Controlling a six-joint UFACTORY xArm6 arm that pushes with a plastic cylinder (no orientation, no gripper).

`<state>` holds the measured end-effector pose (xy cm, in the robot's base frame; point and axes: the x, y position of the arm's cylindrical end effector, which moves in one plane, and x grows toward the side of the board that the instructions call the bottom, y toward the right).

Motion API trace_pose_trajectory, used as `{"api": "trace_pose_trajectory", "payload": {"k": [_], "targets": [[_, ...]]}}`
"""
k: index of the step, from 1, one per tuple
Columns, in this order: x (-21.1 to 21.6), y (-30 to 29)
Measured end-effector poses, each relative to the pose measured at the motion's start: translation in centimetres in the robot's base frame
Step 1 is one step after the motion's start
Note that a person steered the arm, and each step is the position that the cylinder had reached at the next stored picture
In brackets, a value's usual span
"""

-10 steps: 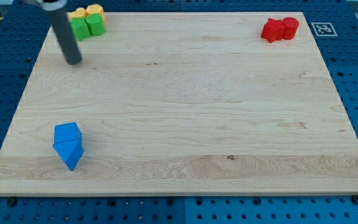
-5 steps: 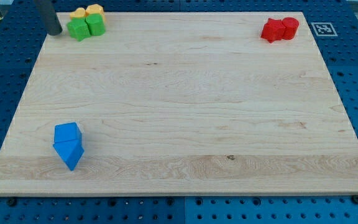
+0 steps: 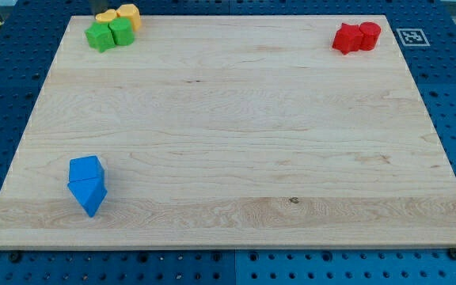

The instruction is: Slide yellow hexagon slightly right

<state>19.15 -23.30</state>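
Observation:
Two yellow blocks sit at the wooden board's top left corner: the right one [image 3: 129, 14] looks like the hexagon, and the left one [image 3: 106, 17] touches it. Only a short dark stub of my rod shows at the view's top edge, with my tip [image 3: 102, 10] just above and touching the left yellow block, to the left of the hexagon. Two green blocks [image 3: 109, 34] lie right below the yellow ones, touching them.
Two red blocks [image 3: 356, 37] sit together at the board's top right. A blue cube [image 3: 85, 169] and a blue triangle [image 3: 88, 195] touch at the bottom left. A black-and-white marker tag [image 3: 412, 36] lies on the blue pegboard beyond the right corner.
My rod moved from the board's left side up and to the right, behind the yellow blocks. Both yellow blocks have shifted slightly right. The green blocks stayed put.

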Motion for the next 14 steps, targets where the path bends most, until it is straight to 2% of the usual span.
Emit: {"api": "trace_pose_trajectory", "payload": {"k": [2, 5, 7, 9, 12, 14], "targets": [[0.4, 2.7], [0.0, 3.7], [0.0, 7.6], [0.0, 7.9], [0.1, 12.3], [3.0, 11.2]]}}
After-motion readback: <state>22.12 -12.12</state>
